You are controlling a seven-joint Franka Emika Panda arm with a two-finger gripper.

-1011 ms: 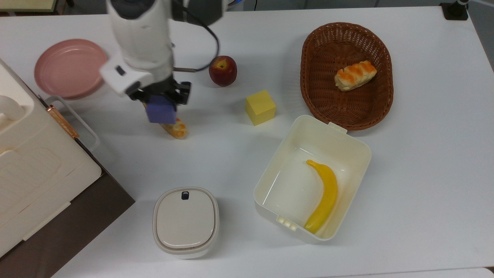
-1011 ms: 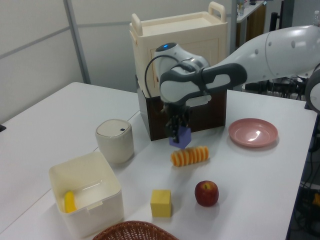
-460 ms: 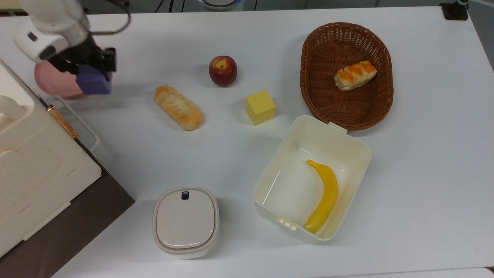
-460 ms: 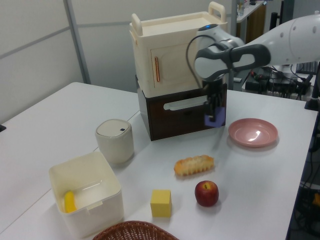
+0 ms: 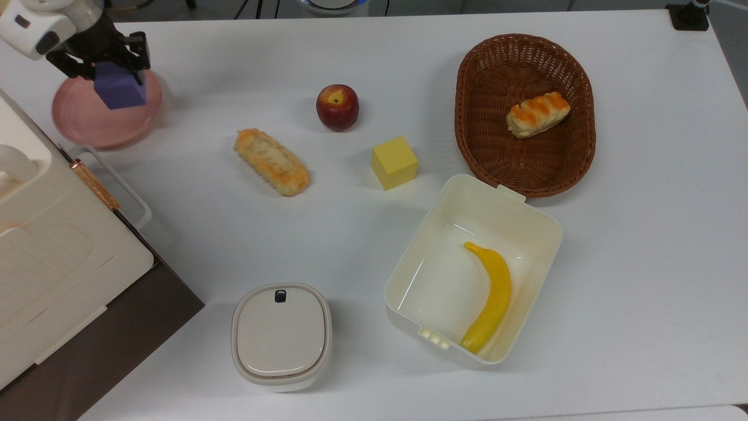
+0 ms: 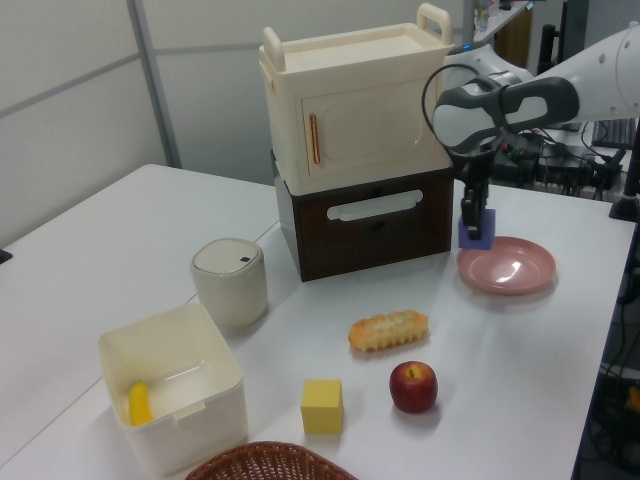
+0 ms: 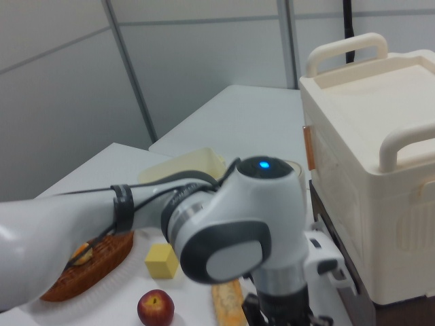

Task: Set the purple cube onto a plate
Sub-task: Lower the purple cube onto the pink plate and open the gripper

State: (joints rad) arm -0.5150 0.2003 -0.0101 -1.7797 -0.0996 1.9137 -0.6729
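Hovering now over the plate, no longer beside it: gripper clamped on purple cube.

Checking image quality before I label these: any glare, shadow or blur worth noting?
Left view: a bright glare patch sits on the pink plate. Top view: soft shadows lie beside the apple and yellow cube; the pincer and purple cube look sharp. Right view: the arm's wrist looms close and soft.
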